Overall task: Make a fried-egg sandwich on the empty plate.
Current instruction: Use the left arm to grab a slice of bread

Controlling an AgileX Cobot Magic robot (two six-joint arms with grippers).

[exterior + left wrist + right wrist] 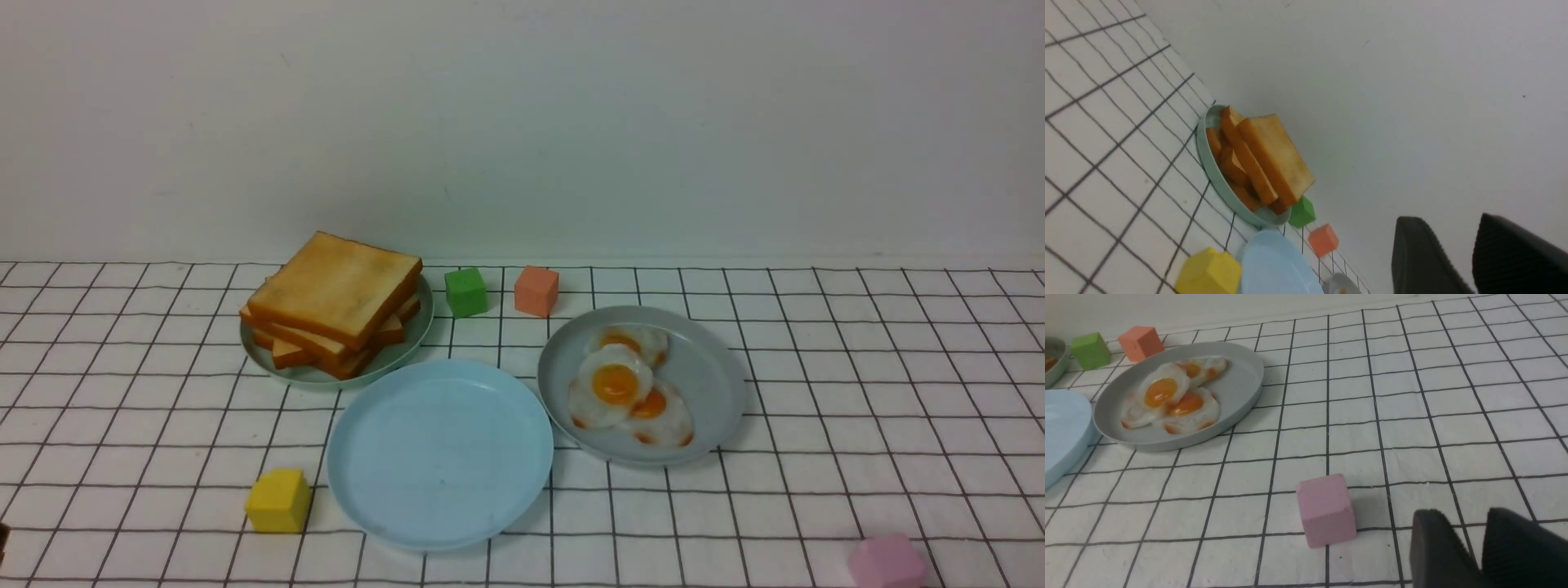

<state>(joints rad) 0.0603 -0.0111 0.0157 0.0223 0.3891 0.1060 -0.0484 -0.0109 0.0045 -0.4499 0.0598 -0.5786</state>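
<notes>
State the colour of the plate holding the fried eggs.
Grey: the grey plate carries the fried eggs. It shows best in the right wrist view.

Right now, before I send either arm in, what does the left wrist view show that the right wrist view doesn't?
Only the left wrist view: the yellow cube, plus the whole toast stack on its pale green plate. Only the right wrist view: the pink cube, plus all three fried eggs on the grey plate. Both: part of the light blue plate, bare where it shows, the green cube and the orange cube; each catches just a sliver of the other's food plate.
</notes>
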